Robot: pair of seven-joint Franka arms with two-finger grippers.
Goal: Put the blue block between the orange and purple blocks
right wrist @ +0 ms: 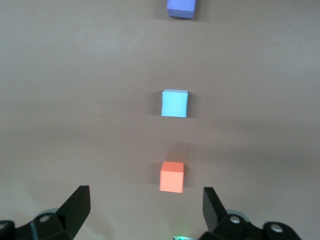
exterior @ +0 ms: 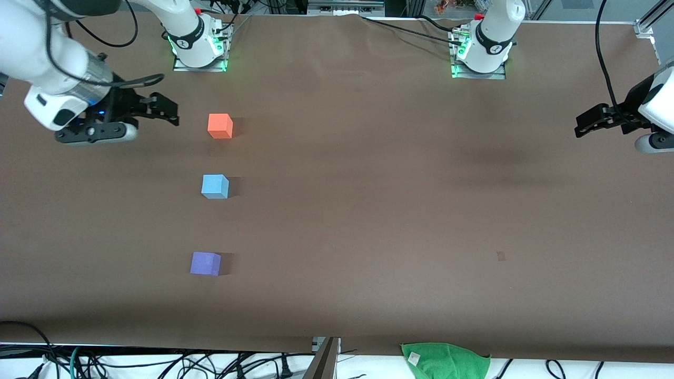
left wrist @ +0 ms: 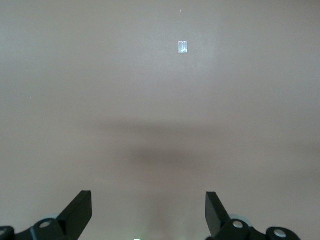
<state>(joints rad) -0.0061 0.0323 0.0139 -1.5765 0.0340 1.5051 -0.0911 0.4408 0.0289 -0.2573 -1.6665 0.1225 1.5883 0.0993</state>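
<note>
Right gripper (exterior: 171,111) hovering over bare table toward the right arm's end, beside the orange block (exterior: 220,126); fingers spread wide in the right wrist view (right wrist: 145,210), nothing between them. Left gripper (exterior: 582,123) held up over the left arm's end of the table, well apart from all three cubes; fingers likewise parted and empty (left wrist: 149,212), arm waiting.

Blue block (exterior: 215,186) flat on the brown table (exterior: 368,210), upright, free of any gripper. Sits between the other two cubes in a rough line running toward the front camera: orange block farther from that camera, purple block (exterior: 205,263) nearer. Gaps on both sides, no cube touching another; gap to the purple one looks a little wider than the gap to the orange one. Same order in the right wrist view: orange (right wrist: 172,176), blue (right wrist: 174,103), purple (right wrist: 181,8) cut off by the edge of the picture.

Small pale rectangular mark (left wrist: 183,47) on the table surface under the left wrist camera, possibly a bit of tape, hard to tell; faint matching patch (exterior: 501,256) in the front view. Green cloth (exterior: 445,360) lying at the table edge nearest the front camera, toward the left arm's end. Black cables (exterior: 158,363) trailing along that same edge.
</note>
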